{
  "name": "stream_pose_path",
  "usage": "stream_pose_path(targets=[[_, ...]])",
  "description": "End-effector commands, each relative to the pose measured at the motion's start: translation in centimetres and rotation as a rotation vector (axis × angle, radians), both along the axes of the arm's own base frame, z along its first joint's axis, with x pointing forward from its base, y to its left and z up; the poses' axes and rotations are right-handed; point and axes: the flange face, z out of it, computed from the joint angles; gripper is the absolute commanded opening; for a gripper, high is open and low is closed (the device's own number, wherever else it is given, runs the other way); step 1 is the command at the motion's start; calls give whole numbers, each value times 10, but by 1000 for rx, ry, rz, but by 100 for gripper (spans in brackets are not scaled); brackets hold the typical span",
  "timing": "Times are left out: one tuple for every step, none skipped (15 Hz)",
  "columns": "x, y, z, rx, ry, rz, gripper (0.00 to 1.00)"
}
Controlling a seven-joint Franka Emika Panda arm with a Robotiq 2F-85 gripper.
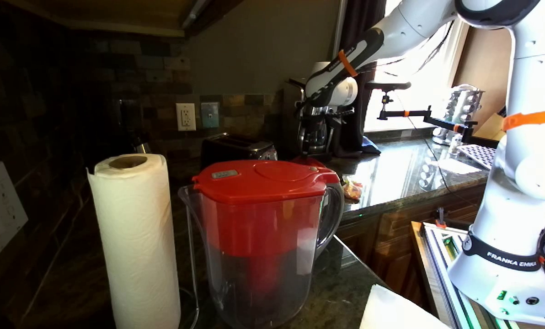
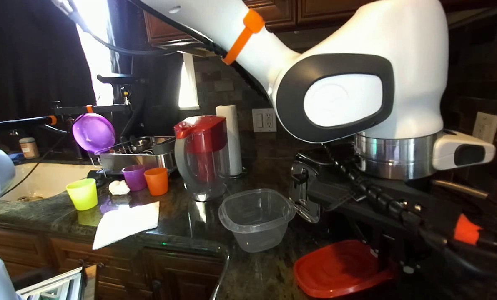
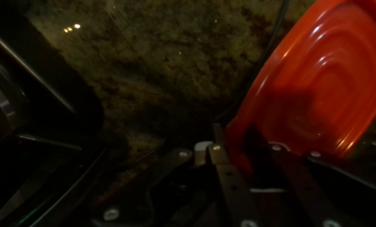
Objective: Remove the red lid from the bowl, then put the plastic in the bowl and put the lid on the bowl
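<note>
The red lid (image 2: pixel 336 268) is low over the dark counter in an exterior view; I cannot tell if it touches the counter. In the wrist view the lid (image 3: pixel 330 72) is at the right, tilted. My gripper (image 3: pixel 237 138) is close to shut, with the lid's near edge between its fingers; its tips are dark. The gripper (image 2: pixel 388 258) also shows dark beside the lid's right end. The clear plastic bowl (image 2: pixel 254 221) stands uncovered left of the lid and looks empty. A small colourful packet-like item (image 1: pixel 352 188) lies near the counter's edge; I cannot tell whether it is the plastic.
A pitcher (image 2: pixel 202 158) with a red top stands behind the bowl, with a paper towel roll (image 1: pixel 137 242) beside it. A toaster (image 1: pixel 240 148) and a coffee maker (image 1: pixel 313 132) stand by the wall. Yellow (image 2: pixel 82 193), purple (image 2: pixel 134 177) and orange (image 2: pixel 156 181) cups stand left.
</note>
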Motion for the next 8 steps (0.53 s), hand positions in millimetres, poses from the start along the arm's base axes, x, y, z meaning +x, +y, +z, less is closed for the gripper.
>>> stream_pose_path(targets=[[1,-3,-11,-1,-12,-40,47],[1,-1,-9,2,-12,-41,48],[0,1,-6,0,-14,-45,53],[0,3,-3,-1,-17,-52,62],[-2,8,3,22,-15,-56,68],[-4,11,10,23,-15,-66,77],[-7,17,17,34,-16,-73,84],[-12,23,24,44,-9,-79,92]])
